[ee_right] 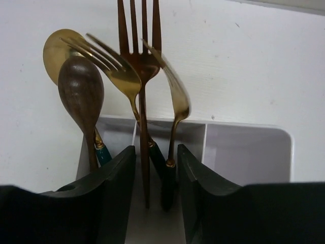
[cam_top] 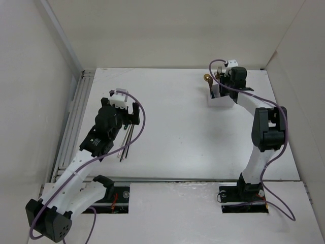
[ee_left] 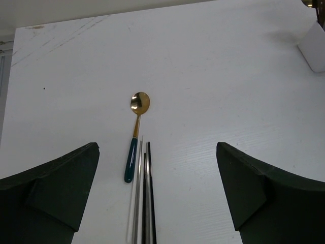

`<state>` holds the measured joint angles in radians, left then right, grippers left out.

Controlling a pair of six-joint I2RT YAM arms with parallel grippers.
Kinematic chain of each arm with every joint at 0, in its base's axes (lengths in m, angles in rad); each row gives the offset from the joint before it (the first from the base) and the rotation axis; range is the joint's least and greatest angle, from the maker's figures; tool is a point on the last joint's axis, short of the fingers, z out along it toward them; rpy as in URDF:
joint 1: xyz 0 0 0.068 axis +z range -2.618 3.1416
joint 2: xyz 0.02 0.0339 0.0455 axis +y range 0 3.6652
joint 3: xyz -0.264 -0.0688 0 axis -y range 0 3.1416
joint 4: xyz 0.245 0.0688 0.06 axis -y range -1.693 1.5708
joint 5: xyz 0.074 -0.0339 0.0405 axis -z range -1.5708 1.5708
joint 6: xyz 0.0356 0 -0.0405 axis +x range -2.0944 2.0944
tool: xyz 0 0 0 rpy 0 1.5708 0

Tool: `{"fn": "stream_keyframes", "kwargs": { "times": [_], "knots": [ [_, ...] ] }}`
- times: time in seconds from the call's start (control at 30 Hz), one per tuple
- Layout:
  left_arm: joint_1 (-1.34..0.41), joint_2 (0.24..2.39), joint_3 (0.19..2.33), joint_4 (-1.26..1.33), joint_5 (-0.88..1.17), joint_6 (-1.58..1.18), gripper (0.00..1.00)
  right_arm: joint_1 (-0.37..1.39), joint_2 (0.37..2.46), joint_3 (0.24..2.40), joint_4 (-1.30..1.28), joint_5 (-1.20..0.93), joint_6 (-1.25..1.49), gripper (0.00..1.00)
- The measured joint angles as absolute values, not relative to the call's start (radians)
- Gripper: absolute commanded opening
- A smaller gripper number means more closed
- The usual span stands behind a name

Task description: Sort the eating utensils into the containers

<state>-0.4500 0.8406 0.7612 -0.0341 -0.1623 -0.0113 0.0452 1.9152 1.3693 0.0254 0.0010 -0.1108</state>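
On the table lies a gold spoon [ee_left: 136, 133] with a teal handle, and beside it several thin chopsticks [ee_left: 144, 203], silver-grey and black. My left gripper [ee_left: 157, 195] hangs open above them, one finger on each side; from above it [cam_top: 123, 108] covers the spoon, while the chopsticks [cam_top: 127, 144] stick out below. The white divided container [ee_right: 249, 152] holds upright spoons [ee_right: 81, 91] in its left compartment and forks [ee_right: 138, 56] in the middle one. My right gripper [ee_right: 156, 150] is open over the middle compartment, its jaws flanking the dark fork handles without pressing them.
The container [cam_top: 219, 100] stands at the table's far right, with my right gripper [cam_top: 229, 76] on top of it. White walls close in the table at the back and both sides. Purple cables loop along both arms. The container's right compartment [ee_right: 244, 168] looks empty.
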Motion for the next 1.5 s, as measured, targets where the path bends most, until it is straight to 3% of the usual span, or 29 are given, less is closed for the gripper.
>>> {"fn": "stream_keyframes", "kwargs": {
  "times": [0.1, 0.37, 0.5, 0.63, 0.7, 0.83, 0.9, 1.07, 1.23, 1.5],
  "knots": [
    [-0.45, 0.855, 0.762, -0.033, -0.166, -0.003, 1.0, 0.041, 1.91, 1.369, 0.024, -0.001, -0.107, 0.45],
    [-0.437, 0.947, 0.762, -0.009, -0.174, 0.015, 0.75, 0.037, 1.854, 1.356, -0.023, -0.04, -0.097, 0.45],
    [-0.397, 1.067, 0.796, -0.022, -0.15, 0.055, 0.77, 0.056, 1.749, 1.353, -0.031, -0.021, -0.084, 0.48],
    [-0.323, 1.243, 0.925, -0.068, -0.077, 0.119, 0.78, 0.125, 1.614, 1.358, -0.028, 0.004, -0.07, 0.6],
    [-0.289, 1.345, 1.028, -0.126, -0.036, 0.152, 0.65, 0.161, 1.58, 1.376, -0.02, 0.009, -0.063, 0.66],
    [-0.238, 1.554, 1.261, -0.266, 0.057, 0.212, 0.54, 0.212, 1.572, 1.427, -0.015, 0.012, -0.063, 0.66],
    [-0.216, 1.64, 1.325, -0.299, 0.096, 0.241, 0.54, 0.213, 1.584, 1.446, -0.016, 0.012, -0.064, 0.63],
    [-0.186, 1.766, 1.328, -0.377, 0.134, 0.313, 0.53, 0.213, 1.633, 1.48, -0.016, 0.005, -0.068, 0.6],
    [-0.177, 1.871, 1.33, -0.418, 0.136, 0.36, 0.37, 0.213, 1.654, 1.48, -0.024, -0.001, -0.073, 0.6],
    [-0.15, 1.974, 1.401, -0.453, 0.146, 0.405, 0.29, 0.219, 1.657, 1.48, -0.023, -0.002, -0.075, 0.6]
  ]
}}
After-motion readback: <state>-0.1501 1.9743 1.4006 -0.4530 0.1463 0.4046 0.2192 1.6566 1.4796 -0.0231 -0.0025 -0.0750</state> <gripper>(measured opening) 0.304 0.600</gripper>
